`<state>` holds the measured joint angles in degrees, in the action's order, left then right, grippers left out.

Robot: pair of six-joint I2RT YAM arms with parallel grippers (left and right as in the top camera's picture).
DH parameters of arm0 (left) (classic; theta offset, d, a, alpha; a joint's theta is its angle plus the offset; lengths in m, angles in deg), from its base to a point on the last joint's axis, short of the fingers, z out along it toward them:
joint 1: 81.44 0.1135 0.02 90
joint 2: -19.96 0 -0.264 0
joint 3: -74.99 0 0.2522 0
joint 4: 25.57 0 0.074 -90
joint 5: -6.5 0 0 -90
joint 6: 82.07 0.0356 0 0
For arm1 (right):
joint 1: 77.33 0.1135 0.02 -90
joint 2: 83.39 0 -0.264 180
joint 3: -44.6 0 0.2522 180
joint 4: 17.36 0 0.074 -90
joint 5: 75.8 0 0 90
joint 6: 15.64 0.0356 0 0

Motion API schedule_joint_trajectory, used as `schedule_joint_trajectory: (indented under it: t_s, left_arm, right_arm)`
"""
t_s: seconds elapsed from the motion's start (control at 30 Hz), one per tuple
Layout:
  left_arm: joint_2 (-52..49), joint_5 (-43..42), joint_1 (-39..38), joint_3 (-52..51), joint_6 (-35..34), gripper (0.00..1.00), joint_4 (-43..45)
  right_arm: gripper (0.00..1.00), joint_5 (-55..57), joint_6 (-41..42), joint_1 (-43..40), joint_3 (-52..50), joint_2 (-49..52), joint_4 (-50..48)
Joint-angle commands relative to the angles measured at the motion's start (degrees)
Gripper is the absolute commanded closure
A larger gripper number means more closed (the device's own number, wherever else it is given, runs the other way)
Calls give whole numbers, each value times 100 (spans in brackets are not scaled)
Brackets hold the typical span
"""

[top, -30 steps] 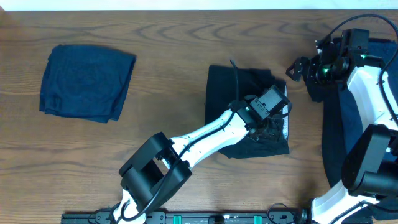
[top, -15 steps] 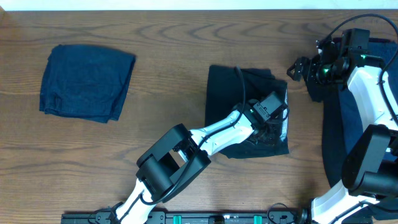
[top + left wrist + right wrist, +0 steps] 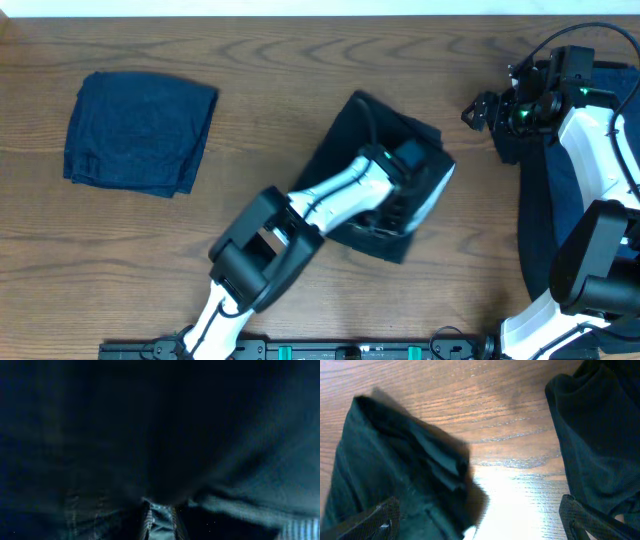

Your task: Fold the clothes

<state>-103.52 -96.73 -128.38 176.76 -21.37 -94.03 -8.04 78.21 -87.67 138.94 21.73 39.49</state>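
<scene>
Filling left wrist view: black garment [image 3: 160, 435] | left hand [image 3: 390, 208]: fingers hidden, grip unclear | right hand [image 3: 480, 512]: spread

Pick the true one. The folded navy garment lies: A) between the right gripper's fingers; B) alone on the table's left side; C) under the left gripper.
B: the navy garment lies by itself at the left, while the left gripper is down on the black garment in the middle.
</scene>
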Motion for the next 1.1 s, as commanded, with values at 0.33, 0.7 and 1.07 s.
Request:
schedule_joint_trajectory:
  t_s: [0.33,0.7,1.07]
  left_arm:
    - [-302,2721,2124,109,188,81,-636]
    - [855,2339,2566,1141,149,81,-1379]
    - [1298,986,2566,800,-81,94,-1655]
  right_arm:
    - [1,-2,-11,-9,52,0,15]
    - [1,-2,-11,-9,52,0,15]
    - [1,-2,-11,-9,52,0,15]
